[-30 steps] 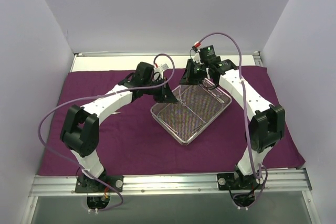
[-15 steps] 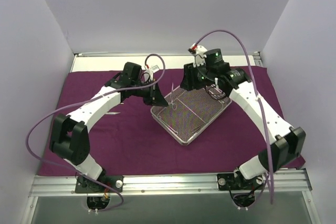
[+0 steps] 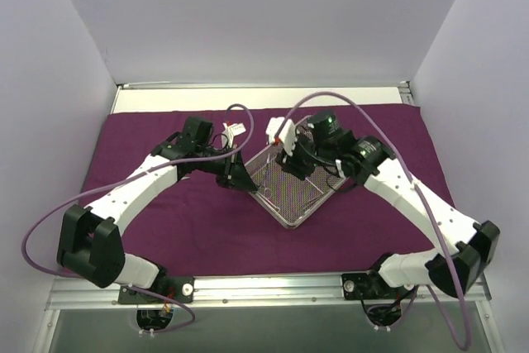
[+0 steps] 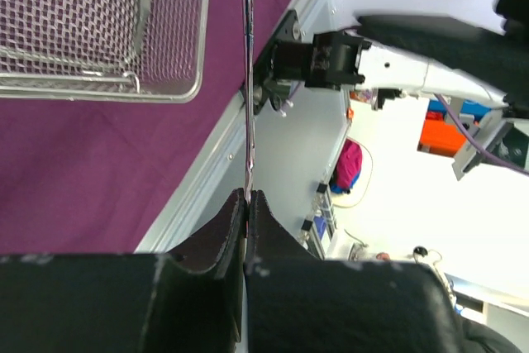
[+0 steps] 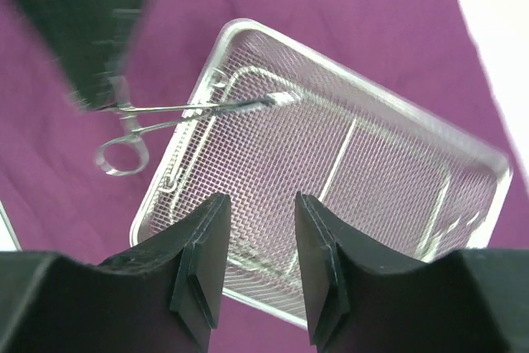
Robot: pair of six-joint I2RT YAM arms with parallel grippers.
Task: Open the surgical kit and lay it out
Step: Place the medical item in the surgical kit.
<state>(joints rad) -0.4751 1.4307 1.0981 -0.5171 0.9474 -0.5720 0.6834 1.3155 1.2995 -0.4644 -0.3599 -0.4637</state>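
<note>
The dark purple cloth (image 3: 165, 221) lies spread over the table, and the wire-mesh tray (image 3: 288, 204) sits on it at an angle. My left gripper (image 4: 247, 197) is shut on a thin silver scissor-like instrument (image 4: 246, 80) just off the tray's left corner (image 4: 186, 93). In the right wrist view that instrument (image 5: 178, 109) lies level, its tip over the tray (image 5: 364, 163) and its ring handle (image 5: 120, 157) over the cloth (image 5: 347, 6). My right gripper (image 5: 259, 204) is open above the tray's middle, with nothing between its fingers. In the top view it (image 3: 292, 166) hangs over the mesh.
White enclosure walls (image 3: 50, 80) stand on three sides. An aluminium rail (image 3: 264, 287) carrying both arm bases runs along the near edge. Purple cables (image 3: 50, 221) loop off both arms. A bare white strip (image 3: 182, 98) shows behind the cloth.
My right gripper has opened and swung from the tray's far corner to above its middle. My left gripper has drawn back to the left and nearer, still shut on the instrument.
</note>
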